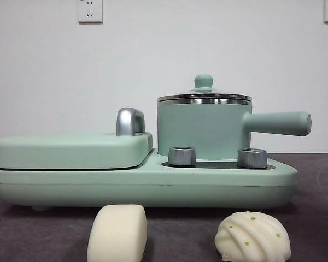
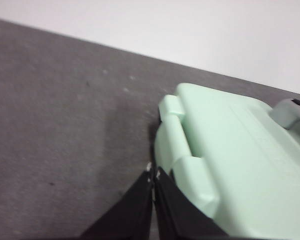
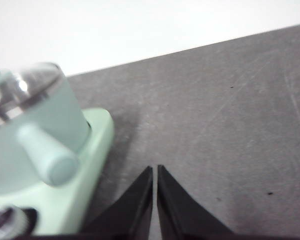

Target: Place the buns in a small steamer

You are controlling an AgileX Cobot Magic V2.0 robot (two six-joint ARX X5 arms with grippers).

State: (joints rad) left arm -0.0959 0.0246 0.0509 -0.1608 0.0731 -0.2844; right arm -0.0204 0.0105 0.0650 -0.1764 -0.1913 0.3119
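Two claws waited with nothing in them. The left claw (image 2: 153, 175) had its black jaws pressed together and hung over the grey bench (image 2: 65, 125), just beside the end of the flat mint-green griddle lid (image 2: 230, 150). The right claw (image 3: 154, 170) also had its jaws together, with only a thin slit between them, and hung over bare bench beside the base of the appliance, near the long side handle (image 3: 47, 152) of the pale mint-green cylindrical steamer pot (image 1: 202, 128).

Neither claw showed in the front view, so both stood well apart from the buns. The smooth loaf-like cream bun (image 1: 117, 233) and the rounded pleated bun with green specks (image 1: 252, 237) lay on the bench in front of the mint-green appliance base (image 1: 142, 185), apart from each other and outside the pot.

The glass lid with its green knob (image 1: 203, 83) sat on the steel rim, so I judged the task barely begun. The next move seemed to call for a claw opening and taking the knob to lift the lid clear before any bun went in.
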